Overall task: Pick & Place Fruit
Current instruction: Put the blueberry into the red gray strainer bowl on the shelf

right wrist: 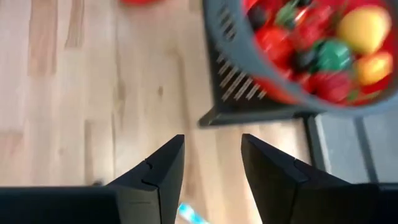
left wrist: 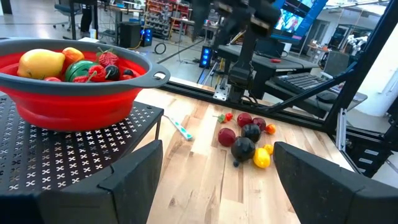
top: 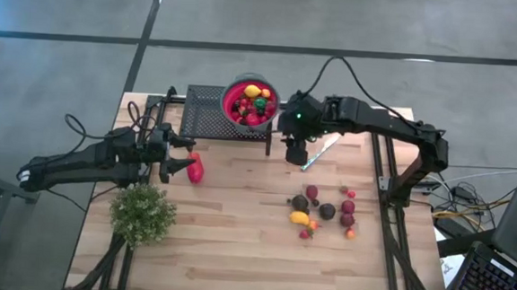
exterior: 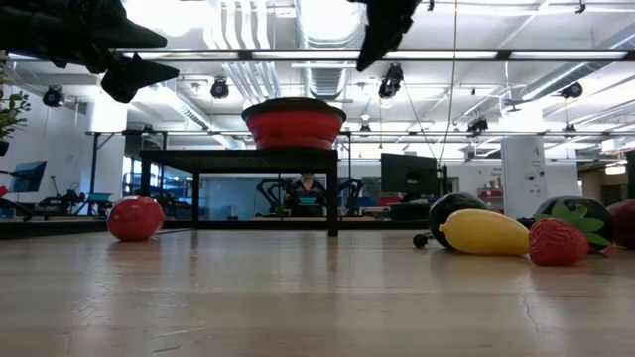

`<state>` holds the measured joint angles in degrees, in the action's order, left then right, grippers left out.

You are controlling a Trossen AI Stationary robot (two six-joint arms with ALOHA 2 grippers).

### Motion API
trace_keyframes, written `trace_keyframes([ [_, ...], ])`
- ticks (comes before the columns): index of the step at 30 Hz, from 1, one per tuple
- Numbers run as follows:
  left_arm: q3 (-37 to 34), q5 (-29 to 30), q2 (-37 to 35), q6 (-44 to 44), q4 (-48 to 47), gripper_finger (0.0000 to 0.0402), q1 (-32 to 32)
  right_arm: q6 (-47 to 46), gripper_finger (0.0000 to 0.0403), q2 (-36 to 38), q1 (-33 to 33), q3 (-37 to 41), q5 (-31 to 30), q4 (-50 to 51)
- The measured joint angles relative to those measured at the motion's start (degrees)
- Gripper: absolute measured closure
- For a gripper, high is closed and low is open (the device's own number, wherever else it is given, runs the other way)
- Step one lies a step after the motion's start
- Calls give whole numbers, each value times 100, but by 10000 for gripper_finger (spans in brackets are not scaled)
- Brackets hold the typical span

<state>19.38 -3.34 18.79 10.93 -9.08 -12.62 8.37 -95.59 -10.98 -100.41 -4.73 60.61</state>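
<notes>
Meanwhile: fruit split between bowl and counter

Far left on the wooden counter: bushy green plant. Just beyond it, left pincer, released, fingers spread wide, nothing between them, hovering beside the larger red fruit. Toward the middle, at the far edge: black perforated rack carrying a red bowl heaped with fruit in the bowl, yellow, green, red and dark. Right of the rack: right pincer, raised above the counter, fingers parted, grasping nothing. Close by: white-and-blue toothbrush. Right and nearer: loose fruit cluster, maroon, yellow, red and orange pieces lying close together.
</notes>
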Motion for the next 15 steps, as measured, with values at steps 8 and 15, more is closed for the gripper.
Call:
trace_keyframes([
  [8,0,-1,1,-1,0,90,1,-361,261,-10,541,718,21,-6],
  [15,0,-1,2,-1,0,90,0,-582,265,-115,1058,1290,22,-300],
])
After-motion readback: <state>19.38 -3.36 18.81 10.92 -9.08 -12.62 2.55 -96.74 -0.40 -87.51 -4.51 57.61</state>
